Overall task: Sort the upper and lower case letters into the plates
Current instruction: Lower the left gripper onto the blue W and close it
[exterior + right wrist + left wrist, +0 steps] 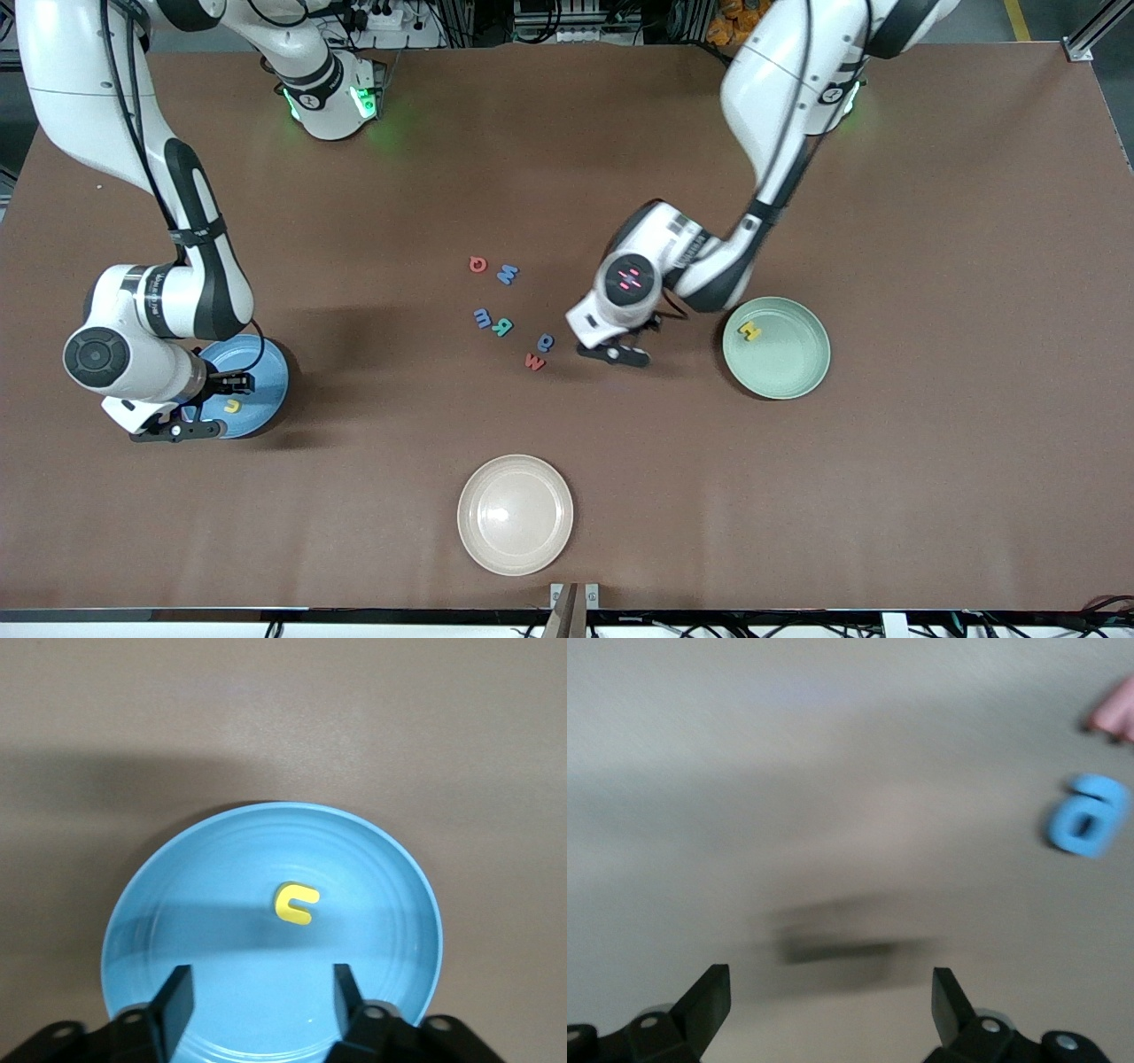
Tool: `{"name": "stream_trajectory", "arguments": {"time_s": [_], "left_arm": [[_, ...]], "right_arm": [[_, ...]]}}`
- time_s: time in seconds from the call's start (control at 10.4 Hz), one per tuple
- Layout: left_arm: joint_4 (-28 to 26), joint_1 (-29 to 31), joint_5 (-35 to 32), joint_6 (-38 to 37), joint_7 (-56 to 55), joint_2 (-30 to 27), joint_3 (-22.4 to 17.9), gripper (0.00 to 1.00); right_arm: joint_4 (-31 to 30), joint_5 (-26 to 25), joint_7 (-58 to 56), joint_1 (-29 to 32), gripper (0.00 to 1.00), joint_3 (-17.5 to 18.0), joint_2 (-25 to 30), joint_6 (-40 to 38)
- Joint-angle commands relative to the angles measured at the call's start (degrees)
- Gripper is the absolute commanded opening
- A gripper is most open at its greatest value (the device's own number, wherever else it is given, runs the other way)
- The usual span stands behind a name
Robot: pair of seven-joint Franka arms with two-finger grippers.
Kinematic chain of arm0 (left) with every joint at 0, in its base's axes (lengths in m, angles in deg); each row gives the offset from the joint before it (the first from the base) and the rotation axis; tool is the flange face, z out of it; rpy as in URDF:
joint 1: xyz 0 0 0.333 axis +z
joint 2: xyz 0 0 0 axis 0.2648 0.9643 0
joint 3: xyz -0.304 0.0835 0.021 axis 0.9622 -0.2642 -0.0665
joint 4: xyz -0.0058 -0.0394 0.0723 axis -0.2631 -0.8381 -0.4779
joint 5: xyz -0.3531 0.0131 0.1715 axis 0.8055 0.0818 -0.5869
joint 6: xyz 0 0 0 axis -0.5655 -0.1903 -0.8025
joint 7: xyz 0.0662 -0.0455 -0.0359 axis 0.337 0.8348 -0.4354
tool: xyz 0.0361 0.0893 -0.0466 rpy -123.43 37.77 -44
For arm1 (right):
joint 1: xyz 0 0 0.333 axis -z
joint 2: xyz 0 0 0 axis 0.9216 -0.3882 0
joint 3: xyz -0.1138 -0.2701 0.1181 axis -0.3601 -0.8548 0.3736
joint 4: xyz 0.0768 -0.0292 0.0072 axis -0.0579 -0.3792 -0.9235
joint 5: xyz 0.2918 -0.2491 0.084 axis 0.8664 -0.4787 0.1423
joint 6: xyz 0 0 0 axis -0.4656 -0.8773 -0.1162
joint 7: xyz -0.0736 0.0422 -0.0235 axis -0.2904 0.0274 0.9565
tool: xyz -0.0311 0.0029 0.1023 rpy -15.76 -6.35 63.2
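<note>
Several loose letters lie mid-table: a red one (477,263), a blue one (507,274), a blue one (482,317), a teal one (502,326), a blue "a" (546,342) and a red one (534,361). My left gripper (613,353) is open and empty, low over bare table between the "a" and the pale green plate (788,372), which holds a yellow letter (750,332). The left wrist view shows the gripper (831,992), the "a" (1090,815) and the red letter (1114,713). My right gripper (177,431) hangs open and empty over the light blue plate (266,381), which holds a yellow letter (232,406). The right wrist view shows the gripper (262,992), the plate (177,904) and the letter (295,903).
A cream-white plate (515,514) stands near the table edge closest to the front camera. Both arms' bases stand along the farthest edge.
</note>
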Motion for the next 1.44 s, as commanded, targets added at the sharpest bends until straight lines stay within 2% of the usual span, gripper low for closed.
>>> {"name": "stream_trajectory", "arguments": {"time_s": [0.0, 0.19, 0.29, 0.48, 0.67, 0.86, 0.96, 1.06, 1.34], "left_arm": [[1.7, -6.2, 1.2, -0.2, -21.7, 0.4, -0.7, 1.0], [1.8, -8.0, 2.7, -0.3, -37.1, 0.2, 1.3, 1.0], [1.8, -8.0, 6.9, -0.3, -45.2, 0.0, 2.0, 1.0], [3.2, -9.1, 9.0, 0.5, -59.8, 0.7, 2.1, 1.0], [3.1, -9.8, 8.6, 7.2, -67.5, 0.9, 1.5, 1.0], [3.2, -10.8, 5.2, 15.5, -72.1, 3.1, 1.2, 1.0], [3.5, -12.8, 2.1, 17.3, -73.9, 4.5, -1.0, 1.0], [3.5, -14.6, 1.6, 18.1, -74.6, 5.9, -2.8, 1.0], [3.5, -16.3, 0.8, 17.9, -75.0, 6.4, -3.0, 1.0]], "right_arm": [[-0.2, -0.4, 0.4, 1.8, 1.0, 0.4, 1.5, -0.4], [-0.1, -0.4, 0.1, 4.2, 1.0, 0.3, 3.0, -2.1], [0.0, -0.3, 0.2, 5.1, 1.0, 0.3, 3.3, -2.1], [0.3, -0.2, 0.7, 5.8, 1.0, 0.3, 3.3, -1.4], [1.6, -0.1, 0.7, 6.4, 1.0, 0.4, 3.0, -1.4], [1.4, 0.0, 0.8, 6.4, 1.0, 0.6, 3.1, -1.6], [1.4, -0.1, 0.7, 6.4, 1.0, 0.6, 2.7, -1.4], [1.5, 0.0, 0.7, 6.4, 1.0, 0.7, 2.3, -1.4], [1.3, -0.1, 0.8, 5.5, 1.0, 0.7, 1.5, -1.2]]}}
